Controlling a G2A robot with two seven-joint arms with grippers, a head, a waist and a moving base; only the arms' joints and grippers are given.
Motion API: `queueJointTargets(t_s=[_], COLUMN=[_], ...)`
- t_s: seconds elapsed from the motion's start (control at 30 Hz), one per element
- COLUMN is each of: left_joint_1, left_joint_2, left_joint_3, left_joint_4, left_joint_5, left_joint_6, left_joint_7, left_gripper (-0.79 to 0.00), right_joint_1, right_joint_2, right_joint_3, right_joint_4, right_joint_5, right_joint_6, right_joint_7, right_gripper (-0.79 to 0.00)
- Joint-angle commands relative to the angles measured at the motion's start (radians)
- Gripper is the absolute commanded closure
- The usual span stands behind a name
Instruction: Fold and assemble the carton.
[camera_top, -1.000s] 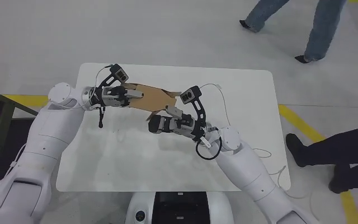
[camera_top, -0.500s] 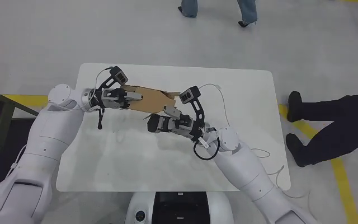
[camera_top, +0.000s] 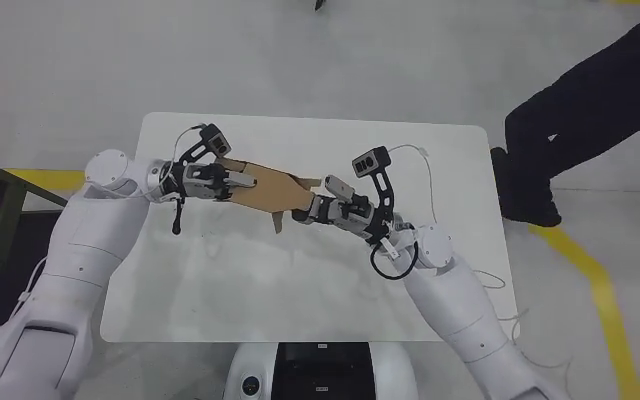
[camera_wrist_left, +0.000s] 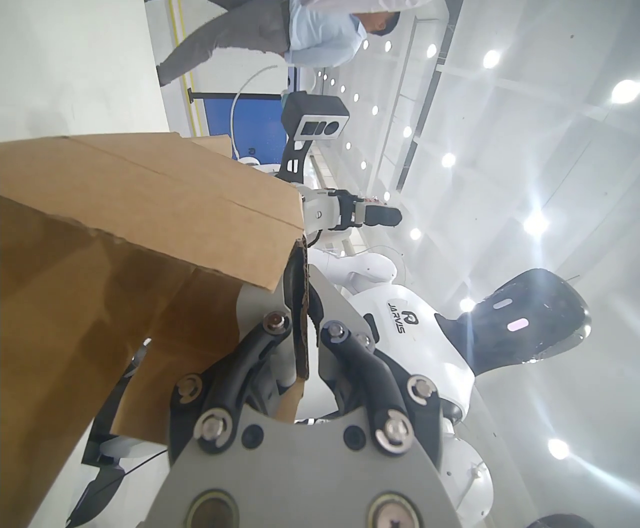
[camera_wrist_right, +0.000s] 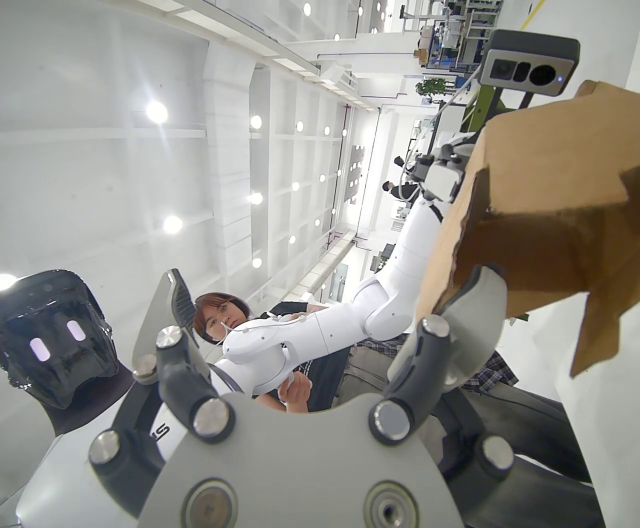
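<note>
A: Underfoot?
B: Pale grey floor (camera_top: 300, 60), smooth, crossed by yellow tape (camera_top: 40, 178) just beside the white bench (camera_top: 250, 290).
A: Overhead?
B: White ceiling (camera_wrist_right: 100, 100), gridded with beams, dotted with rows of round lamps (camera_wrist_left: 535, 222), some flaring hard.
A: Farther off?
B: Blue panel (camera_wrist_left: 250, 125) standing on the floor past the bench; green potted plant (camera_wrist_right: 432, 87) far down the long white hall.
</note>
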Motion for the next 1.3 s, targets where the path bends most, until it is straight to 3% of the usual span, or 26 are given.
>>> queueJointTargets(t_s=[0.0,0.47,1.27], left_joint_1=[0.003,0.01,-0.034], left_joint_2=[0.002,0.037,0.135], left_joint_3=[0.003,0.053,0.222], left_joint_4=[-0.011,-0.069,-0.137], left_joint_5=[-0.01,-0.028,-0.067], left_joint_6=[0.011,0.06,-0.004], left_joint_7=[0.0,0.0,0.0], left_gripper=[0.0,0.0,0.0], right_joint_1=[0.007,0.04,0.034], right_joint_2=[-0.002,-0.004,-0.007], right_joint_3=[-0.002,0.015,0.011], right_joint_4=[0.009,0.051,0.068], right_joint_5=[0.002,-0.03,-0.092], right_joint_6=[-0.001,-0.052,-0.092], right_joint_7=[0.0,0.004,-0.024], right_gripper=[-0.785,-0.785,-0.785])
